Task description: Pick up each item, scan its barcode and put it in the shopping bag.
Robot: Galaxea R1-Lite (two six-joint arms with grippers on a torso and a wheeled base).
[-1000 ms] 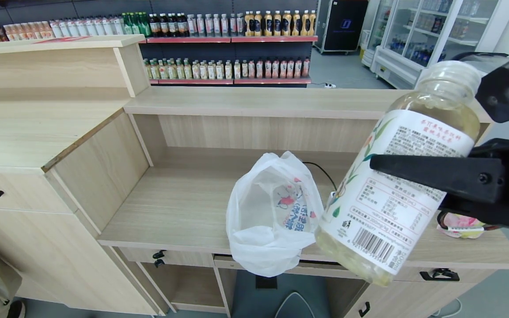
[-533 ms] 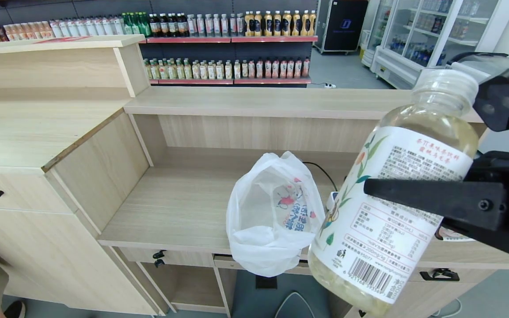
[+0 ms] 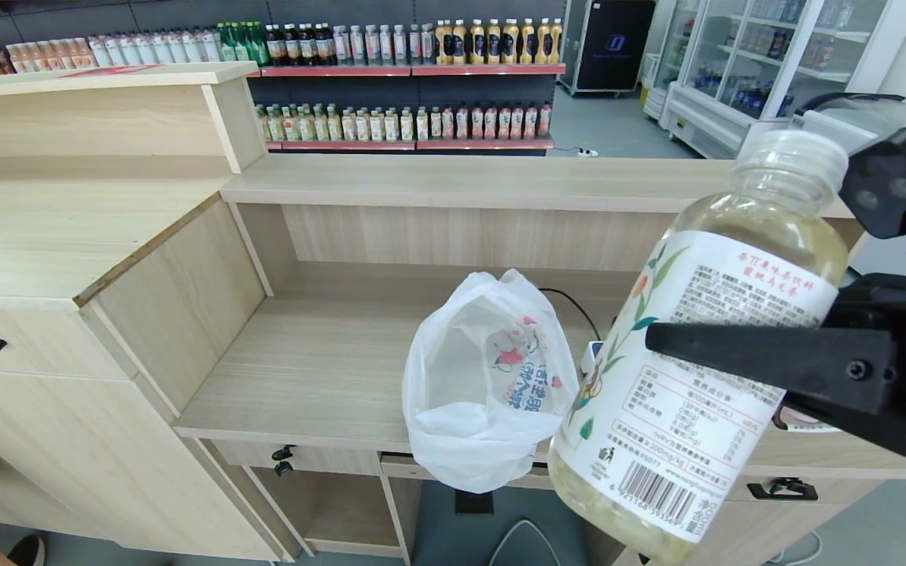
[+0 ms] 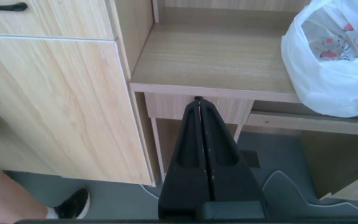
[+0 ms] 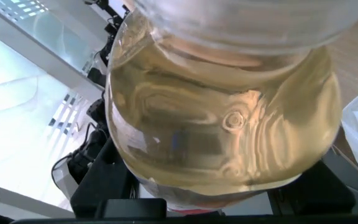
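My right gripper (image 3: 681, 346) is shut on a clear bottle (image 3: 705, 354) of pale yellow drink, held tilted close in front of the head camera at the right. One black finger (image 3: 767, 363) crosses its white label, and the barcode (image 3: 657, 491) at the low end faces the camera. The bottle's shoulder (image 5: 229, 124) looms close in the right wrist view. The white shopping bag (image 3: 484, 385) stands open on the counter's front edge, left of the bottle; the bag (image 4: 334, 62) shows too in the left wrist view. My left gripper (image 4: 199, 109) is shut on nothing, low in front of the counter.
A pink-lidded item (image 3: 811, 420) lies on the wooden counter (image 3: 319, 369) behind my right gripper. A black cable (image 3: 571, 306) runs to a small white device (image 3: 593, 354) by the bag. A tall cabinet (image 3: 68, 236) flanks the left; a raised ledge (image 3: 453, 181) runs behind.
The right gripper has lowered the bottle and shifted it slightly left, so its base now reaches the picture's bottom edge. In the last half second it has hardly moved. The bag is unchanged.
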